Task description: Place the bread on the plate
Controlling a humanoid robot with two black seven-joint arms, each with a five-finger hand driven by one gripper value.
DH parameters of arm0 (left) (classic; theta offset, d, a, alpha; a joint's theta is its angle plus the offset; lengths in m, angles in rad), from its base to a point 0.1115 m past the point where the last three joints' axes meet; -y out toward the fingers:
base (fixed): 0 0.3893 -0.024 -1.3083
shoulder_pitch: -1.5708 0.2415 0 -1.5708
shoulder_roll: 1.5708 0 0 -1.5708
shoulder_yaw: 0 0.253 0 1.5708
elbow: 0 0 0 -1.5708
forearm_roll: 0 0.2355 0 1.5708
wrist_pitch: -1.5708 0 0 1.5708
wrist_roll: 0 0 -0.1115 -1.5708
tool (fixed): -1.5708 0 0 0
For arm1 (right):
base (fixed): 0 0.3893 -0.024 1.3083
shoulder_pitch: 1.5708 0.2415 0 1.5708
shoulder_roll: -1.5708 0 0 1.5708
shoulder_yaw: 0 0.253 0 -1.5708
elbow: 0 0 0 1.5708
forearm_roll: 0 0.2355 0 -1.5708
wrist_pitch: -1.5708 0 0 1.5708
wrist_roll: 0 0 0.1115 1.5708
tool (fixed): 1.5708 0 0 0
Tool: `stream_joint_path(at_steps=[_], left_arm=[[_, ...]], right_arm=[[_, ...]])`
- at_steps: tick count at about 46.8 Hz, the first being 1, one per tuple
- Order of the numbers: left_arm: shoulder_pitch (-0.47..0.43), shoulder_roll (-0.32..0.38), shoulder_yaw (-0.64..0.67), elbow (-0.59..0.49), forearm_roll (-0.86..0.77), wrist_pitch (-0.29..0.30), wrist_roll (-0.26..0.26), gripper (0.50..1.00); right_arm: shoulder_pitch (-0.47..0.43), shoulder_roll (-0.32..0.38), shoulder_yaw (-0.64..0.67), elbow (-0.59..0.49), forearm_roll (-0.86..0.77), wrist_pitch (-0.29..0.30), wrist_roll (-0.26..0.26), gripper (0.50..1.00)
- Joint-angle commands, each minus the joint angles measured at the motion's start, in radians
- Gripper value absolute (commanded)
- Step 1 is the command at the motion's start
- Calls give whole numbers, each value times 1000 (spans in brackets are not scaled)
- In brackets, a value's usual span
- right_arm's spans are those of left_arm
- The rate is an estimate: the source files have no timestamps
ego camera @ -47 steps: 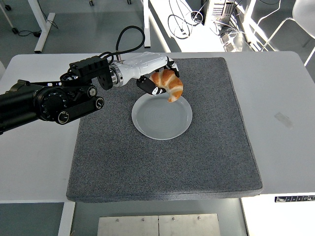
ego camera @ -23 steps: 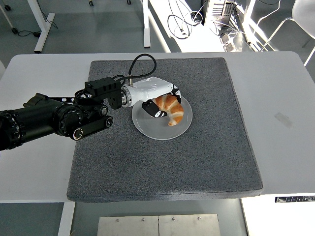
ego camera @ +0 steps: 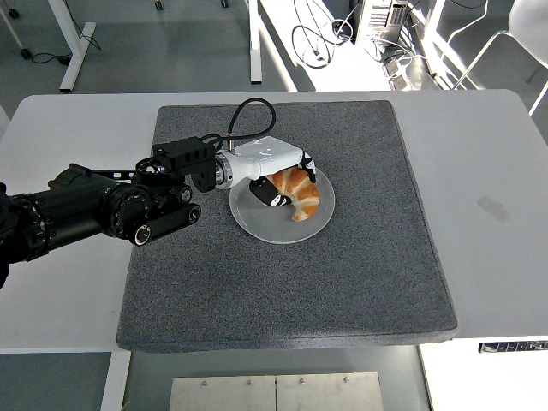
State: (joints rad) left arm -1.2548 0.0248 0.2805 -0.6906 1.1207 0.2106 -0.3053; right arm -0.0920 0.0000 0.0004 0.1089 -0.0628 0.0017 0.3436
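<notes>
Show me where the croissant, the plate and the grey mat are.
croissant (ego camera: 300, 190): head view, middle of its golden crust.
plate (ego camera: 272, 228): head view, bare front-left rim.
grey mat (ego camera: 342, 282): head view, open area below the plate.

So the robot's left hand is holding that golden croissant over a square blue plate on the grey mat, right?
Not quite: the head view shows a round white plate, not a square blue one. The rest holds: the left hand grips the golden croissant over it, on the grey mat.

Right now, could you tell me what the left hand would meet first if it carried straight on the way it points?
The left hand points right, already holding the croissant; beyond lies the plate, probably its far rim.
</notes>
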Motion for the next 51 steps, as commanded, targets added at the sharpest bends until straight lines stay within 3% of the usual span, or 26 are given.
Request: stream_joint_path(at_steps=[1,12,16,20,27,36,46,51], left_arm=[[0,0,-1,2,1,1,0,500],[2,-2,0,5,1,0,9,500],[2,-2,0,5,1,0,9,591],[2,-2,-1,5,-8,-2,12,743],[2,0,-3,3,-12,-23,14,960],[-11,3,-4,2,-12,-82,15,980],[-34,4,-15,2,-16,-86,17,980],[-92,12,-37,-1,-106,-96,54,981]], right_arm=[[0,0,1,0,0,1,0,1000],[0,0,0,0,0,0,0,1000],[0,0,0,0,0,0,0,1000],[0,0,1,0,0,0,0,1000],[0,0,0,0,0,0,0,1000],[0,0,0,0,0,0,0,1000],[0,0,0,0,0,0,0,1000],[0,0,0,0,0,0,0,1000]])
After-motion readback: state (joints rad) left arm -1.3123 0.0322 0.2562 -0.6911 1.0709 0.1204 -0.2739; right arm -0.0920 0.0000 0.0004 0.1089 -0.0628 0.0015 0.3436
